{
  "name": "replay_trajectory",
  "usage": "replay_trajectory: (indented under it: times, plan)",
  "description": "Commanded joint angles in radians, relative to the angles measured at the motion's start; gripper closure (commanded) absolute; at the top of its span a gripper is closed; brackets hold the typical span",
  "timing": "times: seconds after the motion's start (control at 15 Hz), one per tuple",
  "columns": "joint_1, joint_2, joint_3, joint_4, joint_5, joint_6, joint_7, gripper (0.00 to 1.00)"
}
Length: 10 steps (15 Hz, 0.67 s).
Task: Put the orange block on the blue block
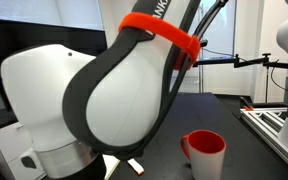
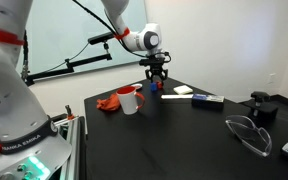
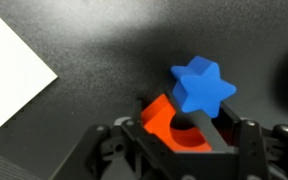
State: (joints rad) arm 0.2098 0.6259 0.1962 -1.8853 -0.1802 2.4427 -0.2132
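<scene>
Black tabletop (image 3: 94,60), wrist view. Gripper (image 3: 187,138) closing on orange block (image 3: 162,118); blue block (image 3: 202,85) overlaps it at 1 o'clock.

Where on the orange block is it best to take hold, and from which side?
Take the orange block by two opposite side faces, coming straight down from above. The blue block sits close at its far side in the wrist view, so grip the two faces clear of it. The gripper straddles it that way.
</scene>
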Motion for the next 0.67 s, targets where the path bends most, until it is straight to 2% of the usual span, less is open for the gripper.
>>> replay_trajectory:
  times: [0.0, 0.33, 0.6]
  plan:
    - [0.018, -0.004, -0.019, 0.009, -0.030, 0.015, 0.000, 0.58]
    - [0.018, -0.013, -0.031, -0.006, -0.051, 0.043, 0.003, 0.95]
    - [0.021, -0.017, -0.040, -0.014, -0.066, 0.063, 0.008, 0.93]
